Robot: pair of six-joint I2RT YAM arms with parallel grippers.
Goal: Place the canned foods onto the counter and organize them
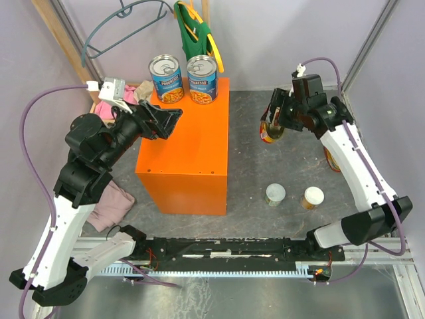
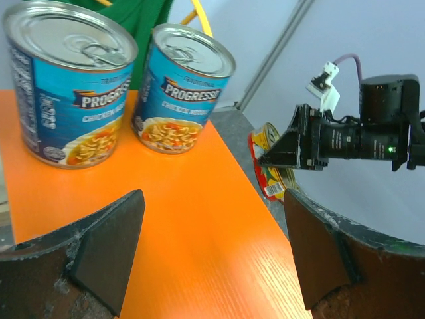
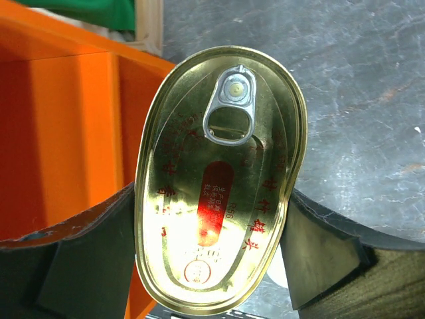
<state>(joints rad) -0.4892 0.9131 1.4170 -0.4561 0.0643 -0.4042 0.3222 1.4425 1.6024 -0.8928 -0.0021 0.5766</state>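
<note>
The right hand (image 3: 209, 256) is gripping an oval tin (image 3: 219, 179) across its narrow width, one finger pressing on each long side. The gold pull-tab lid is facing the wrist camera. The tin is hanging clear of the grey table (image 1: 259, 169), just to the right of the orange table (image 1: 186, 153), whose side wall is showing beside it in the wrist view.

The left hand (image 2: 212, 256) is standing wide open with nothing between its fingers, and it is hovering low over the orange top in front of the two tall blue-labelled cans (image 1: 166, 78) (image 1: 202, 80). Those two are standing upright at the back edge, close side by side.

By my reading, the step in hand is carrying this tin over to the orange table. The next move is calling for a lift above the top edge, a shift to the left, and a flat set-down on the bare area in front of the tall cans. The left hand will likely need to be making room there.

Two small white-lidded cans (image 1: 275, 194) (image 1: 313, 197) are waiting upright on the grey table, near each other. What looks like the other oval tin (image 1: 330, 158) is partly hidden behind the right arm.

Every can that shows a top is sealed, so no contents are visible. Pink and pale cloth (image 1: 103, 106) is lying behind the left arm, and whatever is holding it is hidden.
</note>
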